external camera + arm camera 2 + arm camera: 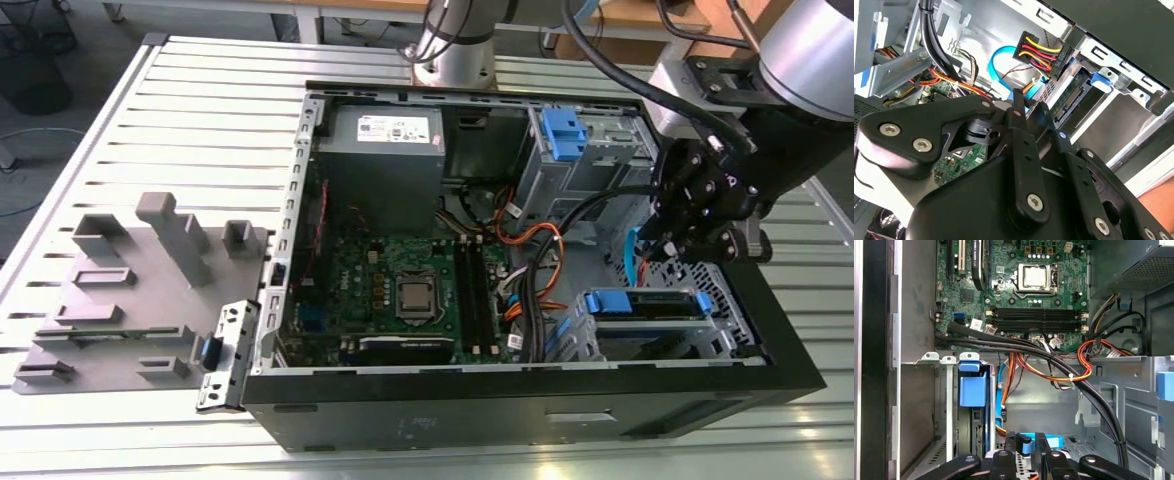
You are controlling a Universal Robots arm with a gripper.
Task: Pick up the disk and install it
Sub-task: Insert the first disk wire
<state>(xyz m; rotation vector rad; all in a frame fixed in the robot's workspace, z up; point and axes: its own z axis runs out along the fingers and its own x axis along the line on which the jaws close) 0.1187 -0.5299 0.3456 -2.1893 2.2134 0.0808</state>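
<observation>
The disk (647, 303) sits in the lower drive bay at the front corner of the open computer case (534, 395), on the exterior view's right, its blue bracket facing up. In the first wrist view the disk (973, 389) shows as a blue tab with a dark edge below it, slotted into the metal cage. In the second wrist view the disk's (1074, 102) connector end is bare. My gripper (687, 250) hangs inside the case just above that bay and apart from the disk. A light blue cable lies right behind the gripper (1026, 442) (1024, 107).
A black power plug (1044, 55) with yellow and red wires hangs loose near the bay. Thick black cables (1054, 357) cross over the motherboard (400, 290). A second blue-bracketed drive cage (567, 135) and the power supply (387, 140) stand at the back. A grey fixture (134, 290) lies outside the case.
</observation>
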